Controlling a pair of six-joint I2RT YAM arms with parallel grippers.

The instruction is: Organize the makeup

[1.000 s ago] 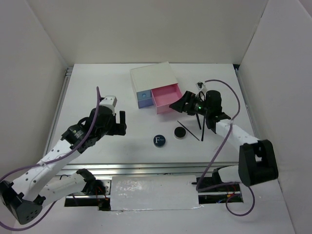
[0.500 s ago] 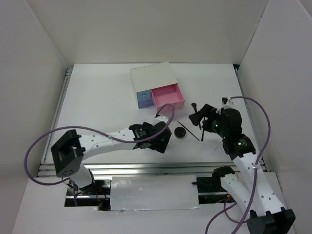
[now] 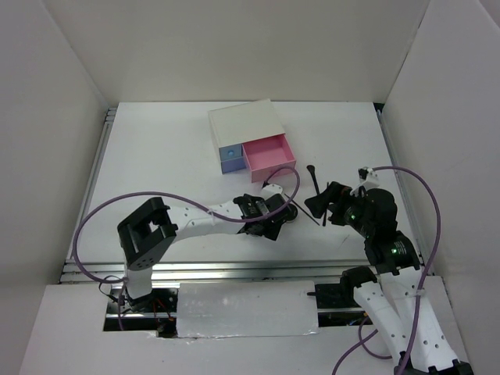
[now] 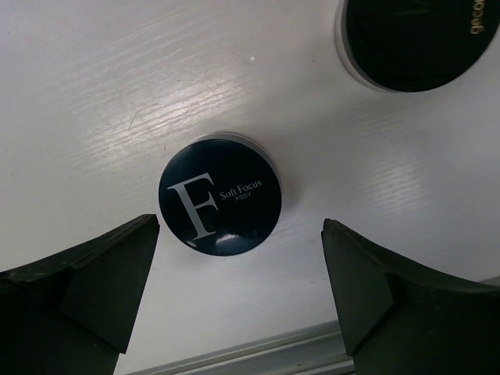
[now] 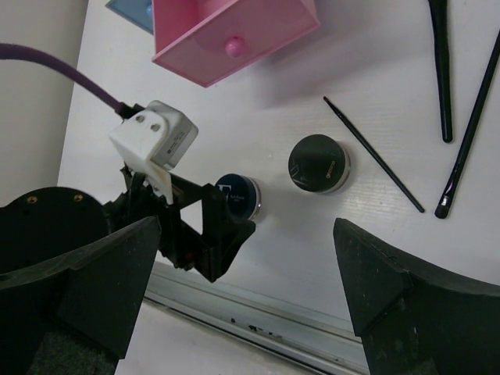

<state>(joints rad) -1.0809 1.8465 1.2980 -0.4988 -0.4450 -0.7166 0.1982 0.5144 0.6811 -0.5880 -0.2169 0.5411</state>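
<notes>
The dark-blue compact marked "F" lies on the white table just ahead of my left gripper, which is open and empty above it. The black jar sits beside it. In the right wrist view the compact, jar and thin black brushes lie in front of the open pink drawer. My right gripper is open and empty, above the table's right side, near the brushes. In the top view my left gripper hides the compact; my right gripper is to its right. Pencils and tube are out of view.
The white box stands at the back middle, its pink drawer pulled out and its blue drawer shut. A brush lies right of the pink drawer. A metal rail runs along the table's near edge. White walls enclose the table.
My left arm has swung from the left side to the middle and now sits over the compact. My right arm has pulled back from the pink drawer toward the near right.
</notes>
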